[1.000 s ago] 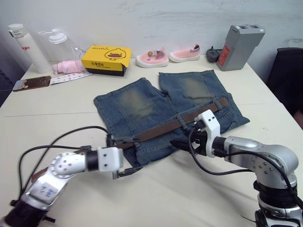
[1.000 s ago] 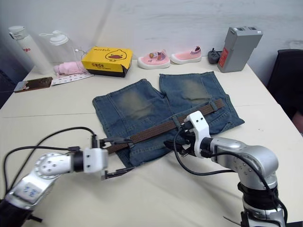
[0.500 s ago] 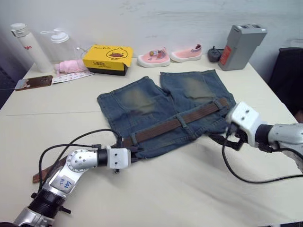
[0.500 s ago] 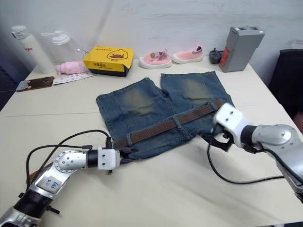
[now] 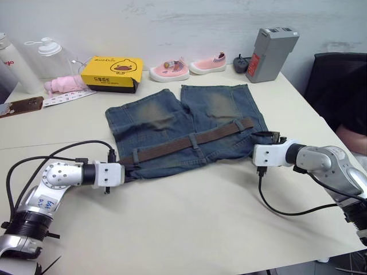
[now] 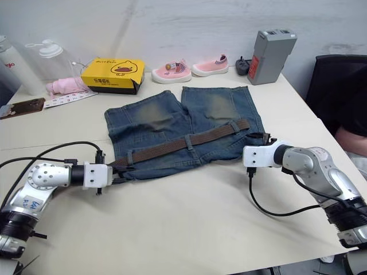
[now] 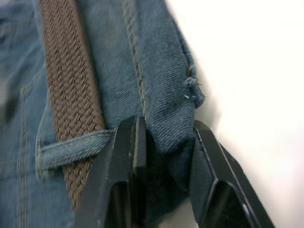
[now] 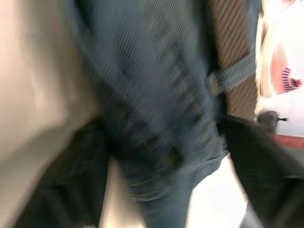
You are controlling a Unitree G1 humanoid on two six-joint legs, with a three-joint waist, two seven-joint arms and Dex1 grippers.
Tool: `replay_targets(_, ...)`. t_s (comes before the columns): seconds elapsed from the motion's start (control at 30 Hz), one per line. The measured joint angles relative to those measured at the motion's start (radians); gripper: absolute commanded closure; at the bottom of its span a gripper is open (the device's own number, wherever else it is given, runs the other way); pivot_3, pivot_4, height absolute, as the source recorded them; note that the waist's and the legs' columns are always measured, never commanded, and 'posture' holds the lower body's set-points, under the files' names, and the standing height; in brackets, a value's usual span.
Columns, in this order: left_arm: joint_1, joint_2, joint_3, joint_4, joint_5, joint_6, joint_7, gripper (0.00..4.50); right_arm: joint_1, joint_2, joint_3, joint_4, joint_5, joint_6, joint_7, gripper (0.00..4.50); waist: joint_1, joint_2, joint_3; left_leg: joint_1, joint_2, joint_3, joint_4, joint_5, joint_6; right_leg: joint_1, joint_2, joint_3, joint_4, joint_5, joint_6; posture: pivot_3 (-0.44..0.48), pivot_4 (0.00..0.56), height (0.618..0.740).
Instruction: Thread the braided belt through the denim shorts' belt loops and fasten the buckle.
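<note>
Through the belt loops (image 5: 193, 141) of the denim shorts (image 5: 172, 123), the braided belt (image 5: 189, 141).

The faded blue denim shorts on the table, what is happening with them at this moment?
A two-armed robot has the faded blue denim shorts lying flat on the pale table, one claw at each end of the waistband. The left claw is shut on the waistband corner, beside a belt loop. The right claw sits at the opposite corner with denim between its fingers. The dark-brown braided belt already runs through the loops across the waistband. No fastened buckle can be seen.
</note>
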Motion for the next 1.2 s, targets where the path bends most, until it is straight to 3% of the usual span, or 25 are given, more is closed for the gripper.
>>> replay_targets(0.13,-0.045,0.000,0.002,0.081,0.015,-0.046,-0.009,3.20,0.030,0.006,-0.023,-0.036,0.044,0.066,0.090,4.42,0.004,-0.002,-0.002,-0.003,0.000,0.000,0.003,-0.001,0.000,-0.003,0.000,-0.001,0.004,0.000,0.000,0.000,0.150,0.624)
replay_targets(0.37,-0.084,0.005,0.023,0.194,0.042,-0.111,-0.006,3.20,0.182,-0.016,-0.103,-0.367,0.189,0.361,0.281,4.47,0.025,0.002,-0.006,-0.005,0.000,-0.013,0.008,-0.008,-0.002,-0.004,0.000,-0.007,0.007,-0.002,-0.004,0.000,0.150,0.624)
replay_targets(0.77,-0.062,0.006,0.042,0.187,0.041,-0.114,-0.008,3.20,0.266,-0.029,-0.123,-0.494,0.152,0.437,0.292,4.47,0.029,0.004,-0.011,-0.010,0.000,-0.017,0.009,-0.008,-0.003,-0.004,-0.002,-0.022,0.004,-0.002,-0.005,0.000,0.150,0.624)
replay_targets(0.8,-0.053,0.006,0.048,0.176,0.036,-0.102,-0.010,2.80,0.269,-0.029,-0.125,-0.494,0.149,0.436,0.292,4.50,0.029,0.004,-0.012,-0.010,0.000,-0.017,0.009,-0.008,-0.003,-0.004,-0.002,-0.022,0.003,-0.002,-0.005,0.000,0.150,0.624)
replay_targets(0.87,-0.028,0.006,0.064,0.144,0.015,-0.073,-0.011,2.49,0.286,-0.029,-0.143,-0.513,0.162,0.469,0.297,3.50,0.029,0.004,-0.012,-0.011,0.000,-0.017,0.009,-0.008,-0.003,-0.004,-0.003,-0.022,0.003,-0.002,-0.005,0.000,0.150,0.624)
replay_targets(1.07,0.037,0.020,0.115,0.033,-0.022,0.021,-0.010,0.04,0.296,-0.031,-0.232,-0.552,0.290,0.618,0.360,0.85,0.035,0.004,-0.011,-0.012,0.000,-0.019,0.010,-0.007,-0.003,-0.003,-0.003,-0.022,0.001,-0.002,-0.005,0.000,0.150,0.624)
replay_targets(1.1,0.041,0.022,0.118,0.025,-0.023,0.028,-0.010,0.00,0.295,-0.031,-0.235,-0.552,0.300,0.625,0.363,0.47,0.035,0.004,-0.011,-0.012,0.000,-0.019,0.010,-0.007,-0.003,-0.003,-0.003,-0.022,0.000,-0.002,-0.005,0.000,0.150,0.624)
replay_targets(1.2,0.101,0.039,0.146,-0.063,-0.062,0.120,-0.021,0.00,0.277,-0.025,-0.271,-0.553,0.418,0.725,0.417,0.20,0.031,0.010,-0.007,-0.013,0.000,-0.018,0.010,-0.007,-0.003,-0.003,-0.004,-0.022,-0.002,-0.002,-0.005,0.000,0.150,0.624)
